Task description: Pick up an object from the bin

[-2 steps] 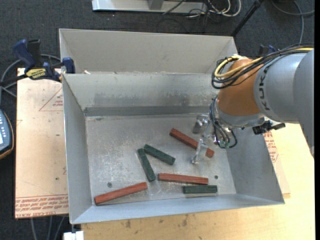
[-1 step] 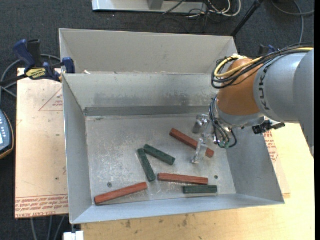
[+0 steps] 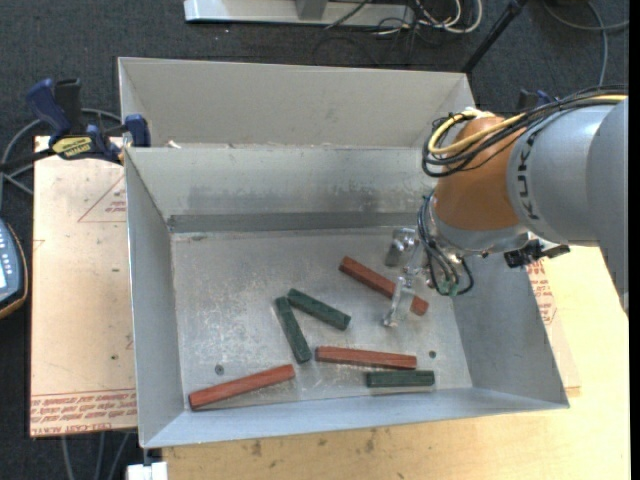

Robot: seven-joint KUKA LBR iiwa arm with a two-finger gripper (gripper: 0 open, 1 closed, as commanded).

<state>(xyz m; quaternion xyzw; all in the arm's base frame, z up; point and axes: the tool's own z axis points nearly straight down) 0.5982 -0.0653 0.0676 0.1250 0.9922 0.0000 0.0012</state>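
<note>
Hanging low over the right part of the bin's floor, the gripper (image 3: 396,311) is a slim piece of bright metal whose tip sits at the near edge of a red-brown stick (image 3: 372,276). Whether it is open or closed on that stick cannot be told, since the metal overlaps the stick's right end. The stick is a long, flat-sided bar with a matt surface. It lies slantwise, left end toward the back wall, right end poking out just beyond the gripper. Above the gripper is the smooth orange wrist cover (image 3: 475,193) with yellow and black cables looped on it, and behind that the rounded grey arm (image 3: 575,173).

Six bars of the same narrow shape lie on the scuffed grey metal bin (image 3: 150,268). Three are red-brown: the stick at the gripper, a second red-brown bar (image 3: 365,357) lying almost level near the front, and a third red-brown bar (image 3: 242,386) at the front left. Three are dark green: an upper green bar (image 3: 320,309) and a steeper green bar (image 3: 294,331) meeting in a V left of the gripper, and a front green bar (image 3: 400,378) just beside the second red-brown bar
</note>
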